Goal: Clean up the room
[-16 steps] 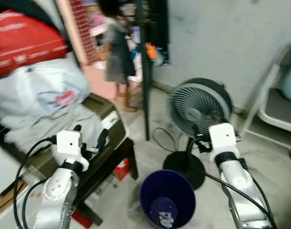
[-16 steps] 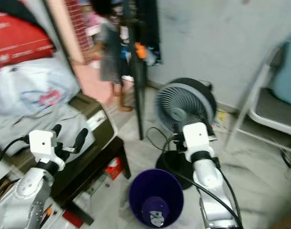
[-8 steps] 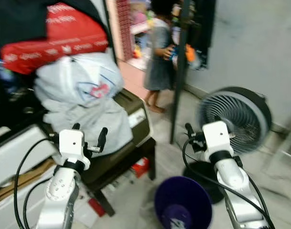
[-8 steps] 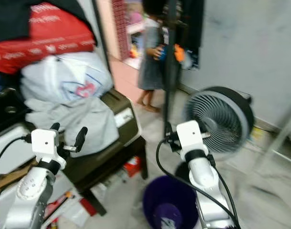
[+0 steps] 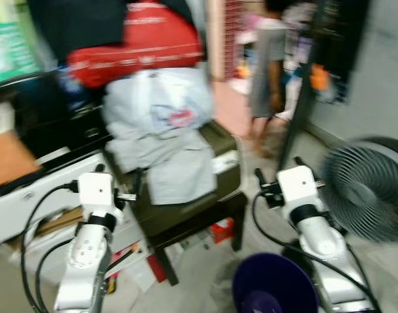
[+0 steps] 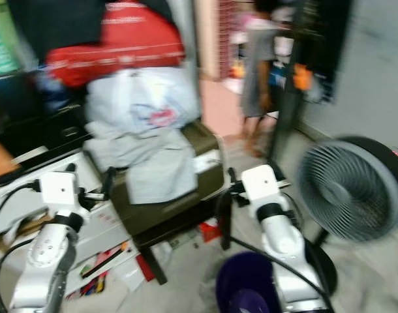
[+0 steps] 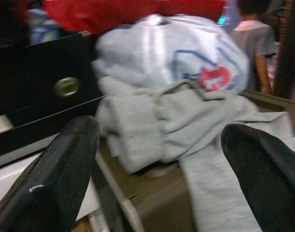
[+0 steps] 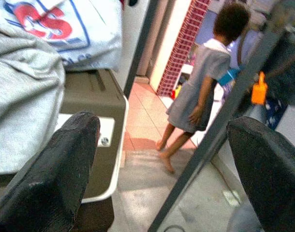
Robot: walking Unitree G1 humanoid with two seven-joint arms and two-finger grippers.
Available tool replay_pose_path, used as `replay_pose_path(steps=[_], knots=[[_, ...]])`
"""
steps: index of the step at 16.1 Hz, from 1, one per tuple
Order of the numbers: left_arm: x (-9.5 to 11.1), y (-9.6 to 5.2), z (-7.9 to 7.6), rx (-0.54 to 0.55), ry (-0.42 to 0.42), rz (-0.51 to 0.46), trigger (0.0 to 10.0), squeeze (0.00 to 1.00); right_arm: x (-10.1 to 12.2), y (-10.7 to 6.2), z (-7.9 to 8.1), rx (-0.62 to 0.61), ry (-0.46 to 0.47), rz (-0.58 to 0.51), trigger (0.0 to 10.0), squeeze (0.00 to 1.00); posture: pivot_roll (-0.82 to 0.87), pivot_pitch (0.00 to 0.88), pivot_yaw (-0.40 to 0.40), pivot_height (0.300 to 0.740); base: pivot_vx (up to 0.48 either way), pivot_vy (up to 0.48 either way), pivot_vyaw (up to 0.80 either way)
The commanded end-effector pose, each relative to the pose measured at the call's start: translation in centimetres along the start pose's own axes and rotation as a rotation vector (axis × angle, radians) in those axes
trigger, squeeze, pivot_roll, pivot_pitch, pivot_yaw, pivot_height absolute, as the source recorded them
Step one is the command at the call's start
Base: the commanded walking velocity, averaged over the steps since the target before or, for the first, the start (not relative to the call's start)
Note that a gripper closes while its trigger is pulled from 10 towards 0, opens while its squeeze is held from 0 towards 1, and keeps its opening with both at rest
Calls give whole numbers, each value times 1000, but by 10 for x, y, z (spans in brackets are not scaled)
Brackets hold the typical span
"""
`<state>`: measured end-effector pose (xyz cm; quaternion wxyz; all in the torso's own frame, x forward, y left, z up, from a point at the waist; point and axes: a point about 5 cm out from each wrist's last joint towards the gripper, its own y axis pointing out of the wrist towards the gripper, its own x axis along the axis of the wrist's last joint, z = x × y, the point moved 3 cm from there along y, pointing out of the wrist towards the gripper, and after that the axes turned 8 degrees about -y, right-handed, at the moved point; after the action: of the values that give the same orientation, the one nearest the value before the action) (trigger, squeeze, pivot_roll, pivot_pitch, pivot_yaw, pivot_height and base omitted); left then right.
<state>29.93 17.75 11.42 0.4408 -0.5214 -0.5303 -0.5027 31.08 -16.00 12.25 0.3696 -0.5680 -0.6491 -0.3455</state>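
Ahead, grey clothes (image 5: pixel 176 163) draped over olive box (image 5: pixel 218 189) on dark stool (image 5: pixel 186 228); left end effector (image 5: pixel 117 176) open beside them, right end effector (image 5: pixel 277 176) open, empty, above purple bin (image 5: pixel 271 287).

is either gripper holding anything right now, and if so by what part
Nothing is held. The left gripper is open, its fingers spread in front of the grey cloth without touching it. The right gripper is open too, in the air.

grey wall (image 5: pixel 382 78), pale tiled floor (image 5: pixel 205 287), dark stool (image 5: pixel 192 228), brick-patterned doorway (image 8: pixel 184 46)
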Motion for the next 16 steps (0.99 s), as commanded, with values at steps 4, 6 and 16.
replay_pose_path(steps=[4,6,16], knots=[[-3,1,7,46,27,2,10000,0,10,5,9,36,7,-40,10000,0,-227,0,62,740,0,0,800],[-5,0,8,62,27,6,10000,0,11,6,11,43,10,-44,10000,0,-222,0,58,740,0,0,800],[-7,1,13,93,39,4,10000,0,15,7,17,79,31,-56,10000,0,-224,0,50,740,0,0,800]])
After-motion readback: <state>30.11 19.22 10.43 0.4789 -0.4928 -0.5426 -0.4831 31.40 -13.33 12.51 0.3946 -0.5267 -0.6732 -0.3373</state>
